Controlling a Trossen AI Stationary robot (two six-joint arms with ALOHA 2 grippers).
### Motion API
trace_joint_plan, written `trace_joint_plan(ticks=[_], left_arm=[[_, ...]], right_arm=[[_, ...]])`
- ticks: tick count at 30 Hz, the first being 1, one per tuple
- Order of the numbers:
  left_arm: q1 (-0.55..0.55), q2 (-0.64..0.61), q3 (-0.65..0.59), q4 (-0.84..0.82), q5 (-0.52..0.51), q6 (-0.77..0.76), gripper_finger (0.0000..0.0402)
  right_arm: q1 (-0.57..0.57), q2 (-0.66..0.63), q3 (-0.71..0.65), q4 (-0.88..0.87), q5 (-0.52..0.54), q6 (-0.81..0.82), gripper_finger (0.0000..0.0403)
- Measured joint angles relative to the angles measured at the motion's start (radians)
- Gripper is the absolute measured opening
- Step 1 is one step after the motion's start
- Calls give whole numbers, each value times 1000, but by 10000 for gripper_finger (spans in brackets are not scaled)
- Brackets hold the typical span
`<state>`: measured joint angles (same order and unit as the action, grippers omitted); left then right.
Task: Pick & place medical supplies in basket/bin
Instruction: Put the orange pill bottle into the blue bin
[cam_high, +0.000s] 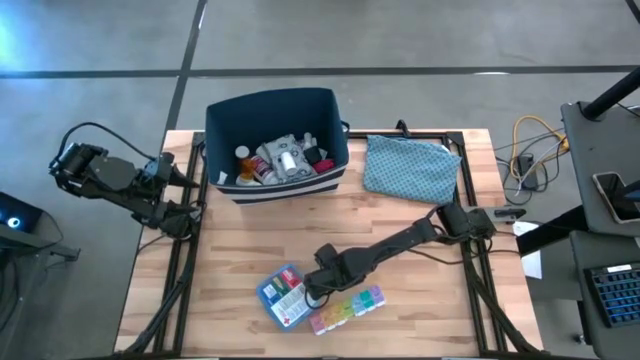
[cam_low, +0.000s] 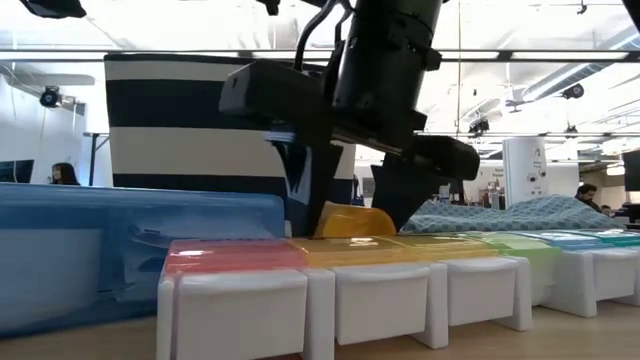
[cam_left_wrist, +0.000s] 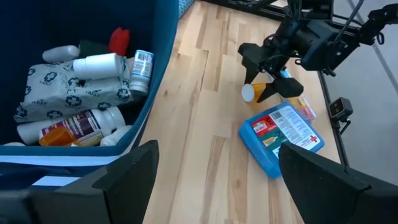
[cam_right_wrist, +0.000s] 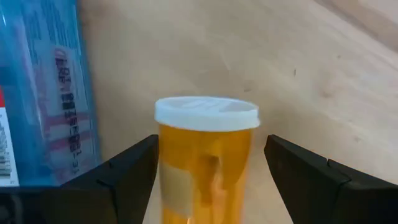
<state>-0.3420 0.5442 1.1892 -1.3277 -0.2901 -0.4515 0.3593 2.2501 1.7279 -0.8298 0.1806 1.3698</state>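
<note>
Right gripper (cam_right_wrist: 208, 180) is low over the near-centre of the table, fingers apart with one on each side of an orange pill bottle (cam_right_wrist: 206, 158) with a white cap; a gap shows on both sides, so nothing is clamped. The bottle is lying on the wood, not lifted off it. Left gripper (cam_left_wrist: 214, 180) waits spread wide at the table's left edge beside the bin, holding nothing. Table (cam_high: 400, 215) is light butcher-block wood. Navy bin (cam_high: 275, 110) with the white stripe near its base sits at the far edge, left of centre, already holding supplies: white bottles (cam_left_wrist: 96, 64), a wipes packet (cam_left_wrist: 68, 93) with a printed pattern, an orange-labelled bottle (cam_left_wrist: 74, 127), something red (cam_left_wrist: 118, 40). Teal patterned pouch (cam_high: 410, 168) lies flat just right of the bin, apart from it. Blue first-aid pouch (cam_high: 282, 297) lies near the front edge, just beside the right gripper on its left. Rainbow pill organizer (cam_high: 345, 308) lies near the first-aid pouch's right end, lids down, under and just in front of the gripper; contact between the two isn't clear. Orange bottle sits between those two items, cap toward the bin in the left wrist view. People show in the room behind, well away from the table.
</note>
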Motion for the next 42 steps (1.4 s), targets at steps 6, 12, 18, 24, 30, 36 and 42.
trace_joint_plan(ticks=[6, 12, 18, 24, 30, 36, 42], left_arm=[[0, 0, 0, 0, -1, 9, 308], [0, 0, 0, 0, -2, 9, 308], [0, 0, 0, 0, -20, 9, 308], [0, 0, 0, 0, -32, 9, 308], [0, -1, 0, 0, -31, 9, 308], [0, -1, 0, 5, -30, 5, 308], [0, -1, 0, 73, -28, -4, 308]], right_arm=[[0, -1, 0, 1, -41, -15, 256], [0, -1, 0, 1, -49, -15, 241], [0, -1, 3, -3, -50, 15, 189], [-1, -1, 108, -2, -14, -50, 124], [-33, -6, 348, -16, 127, -195, 128], [-133, -28, 633, 4, 312, -505, 137], [-376, -141, 537, 157, 240, -679, 142]])
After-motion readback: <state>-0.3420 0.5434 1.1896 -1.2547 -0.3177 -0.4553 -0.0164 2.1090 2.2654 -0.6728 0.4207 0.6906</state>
